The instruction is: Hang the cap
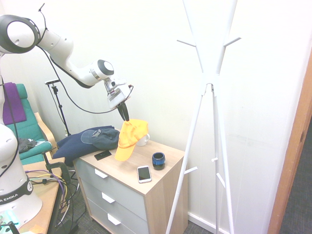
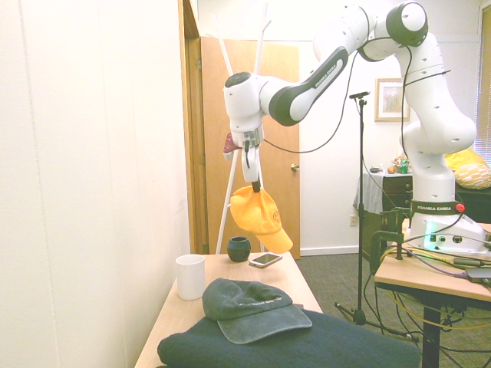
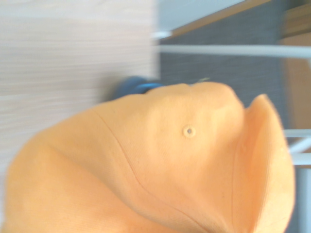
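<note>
Picture frame (image 2: 393, 100) on wall, second exterior view only; cap (image 2: 258, 214) aloft.

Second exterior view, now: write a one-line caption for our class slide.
Jaws shut on a yellow cap, lifted above the wooden dresser top.

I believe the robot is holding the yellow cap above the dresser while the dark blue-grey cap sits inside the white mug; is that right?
Not quite: the dark blue-grey cap lies on the folded dark cloth, not inside the white mug, as the second exterior view shows. The rest is right.
</note>
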`<action>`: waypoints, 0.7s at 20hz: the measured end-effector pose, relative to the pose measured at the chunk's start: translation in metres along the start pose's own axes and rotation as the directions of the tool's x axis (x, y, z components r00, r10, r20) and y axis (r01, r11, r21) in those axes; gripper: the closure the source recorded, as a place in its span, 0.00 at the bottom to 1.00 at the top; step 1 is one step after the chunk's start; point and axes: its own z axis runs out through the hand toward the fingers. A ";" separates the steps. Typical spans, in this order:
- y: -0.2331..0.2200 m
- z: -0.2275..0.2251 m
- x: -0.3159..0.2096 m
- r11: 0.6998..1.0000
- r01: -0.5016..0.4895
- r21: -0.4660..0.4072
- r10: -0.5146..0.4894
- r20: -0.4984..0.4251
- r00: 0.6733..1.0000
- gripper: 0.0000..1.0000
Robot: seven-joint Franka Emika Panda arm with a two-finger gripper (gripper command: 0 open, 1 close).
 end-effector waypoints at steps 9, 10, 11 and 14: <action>0.154 -0.109 0.134 0.949 -0.203 -0.240 0.096 -0.394 0.914 1.00; 0.172 -0.125 0.146 0.940 -0.230 -0.251 0.109 -0.418 0.902 1.00; 0.190 -0.140 0.157 0.934 -0.252 -0.253 0.122 -0.437 0.891 1.00; 0.238 -0.179 0.184 0.917 -0.318 -0.241 0.177 -0.467 0.866 1.00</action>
